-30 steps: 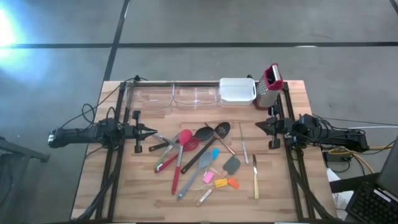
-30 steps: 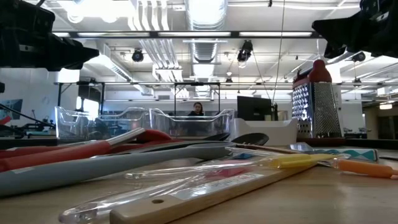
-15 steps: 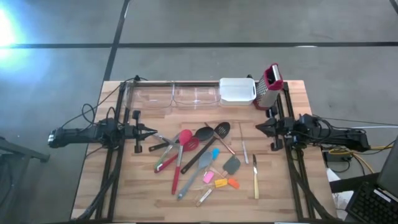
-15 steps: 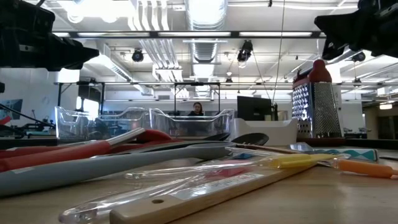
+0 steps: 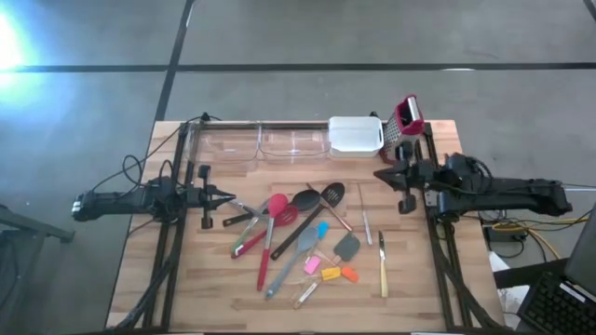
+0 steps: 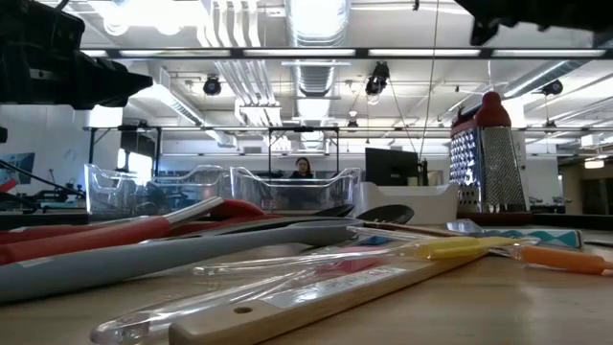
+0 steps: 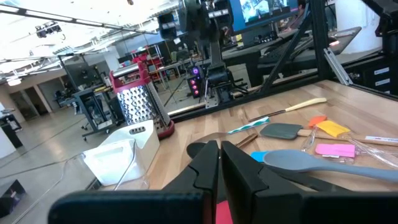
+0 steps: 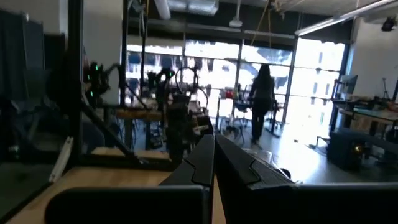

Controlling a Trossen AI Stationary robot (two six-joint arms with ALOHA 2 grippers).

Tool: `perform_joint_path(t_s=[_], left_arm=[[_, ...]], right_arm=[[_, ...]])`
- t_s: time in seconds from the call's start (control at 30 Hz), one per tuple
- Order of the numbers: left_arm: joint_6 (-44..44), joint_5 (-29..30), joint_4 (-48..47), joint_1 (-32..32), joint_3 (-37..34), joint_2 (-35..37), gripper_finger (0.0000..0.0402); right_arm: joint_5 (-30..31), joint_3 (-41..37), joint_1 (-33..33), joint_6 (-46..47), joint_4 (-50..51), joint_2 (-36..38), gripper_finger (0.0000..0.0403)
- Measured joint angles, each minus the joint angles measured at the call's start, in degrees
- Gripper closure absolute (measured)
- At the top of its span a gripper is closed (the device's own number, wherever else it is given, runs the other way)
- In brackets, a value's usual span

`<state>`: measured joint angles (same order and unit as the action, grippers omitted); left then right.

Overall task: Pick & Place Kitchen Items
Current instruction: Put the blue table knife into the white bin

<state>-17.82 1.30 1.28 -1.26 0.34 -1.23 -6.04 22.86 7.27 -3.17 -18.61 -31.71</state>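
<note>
The kitchen items (image 5: 300, 233) lie loose in the middle of the table: a black slotted spoon (image 5: 332, 194), a black ladle (image 5: 305, 199), red utensils (image 5: 270, 223), a grey scraper (image 5: 348, 247), small pink (image 5: 312, 266) and orange (image 5: 349, 274) scrapers and a knife (image 5: 383, 270). My left gripper (image 5: 230, 195) is shut and level at the left of the pile, holding nothing; its wrist view has its fingertips (image 7: 219, 147) before a grey spoon (image 7: 311, 158). My right gripper (image 5: 377, 174) is shut, raised above the table at the right and clear of every item.
Along the far edge stand clear tubs (image 5: 256, 142), a white tub (image 5: 355, 134) and a steel box grater with a red top (image 5: 404, 130). The grater (image 6: 488, 153) rises just behind my right arm. A person (image 8: 261, 102) walks in the room beyond the table.
My right gripper has risen, mostly in the last half second, and has gone a little toward the table's middle and far edge. In the low view it has climbed almost out of the top of the picture. It stays shut. The utensils have not moved.
</note>
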Motion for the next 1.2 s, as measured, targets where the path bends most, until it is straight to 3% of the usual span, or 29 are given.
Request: perform_joint_path(t_s=[0.43, 0.57, 0.93, 1.1, 1.2], left_arm=[[0.00, 0.00, 0.00, 0.00, 0.00, 0.01, 0.0378], [0.02, 0.00, 0.00, 0.00, 0.00, 0.01, 0.0378], [0.02, 0.00, 0.00, 0.00, 0.00, 0.02, 0.0378], [0.01, 0.00, 0.00, 0.02, 0.00, 0.02, 0.0378], [0.00, 0.00, 0.00, 0.00, 0.00, 0.00, 0.0378]], right_arm=[[0.30, 28.59, -0.13, -1.21, 26.29, -29.23, 0.0394], [7.97, 34.95, -1.29, -0.74, 34.00, -34.90, 0.0394], [22.82, 52.91, -8.52, 9.17, 67.57, -46.86, 0.0394], [26.44, 55.67, -12.42, 15.13, 81.01, -49.49, 0.0394], [26.75, 54.84, -13.94, 23.54, 90.13, -49.31, 0.0394]])
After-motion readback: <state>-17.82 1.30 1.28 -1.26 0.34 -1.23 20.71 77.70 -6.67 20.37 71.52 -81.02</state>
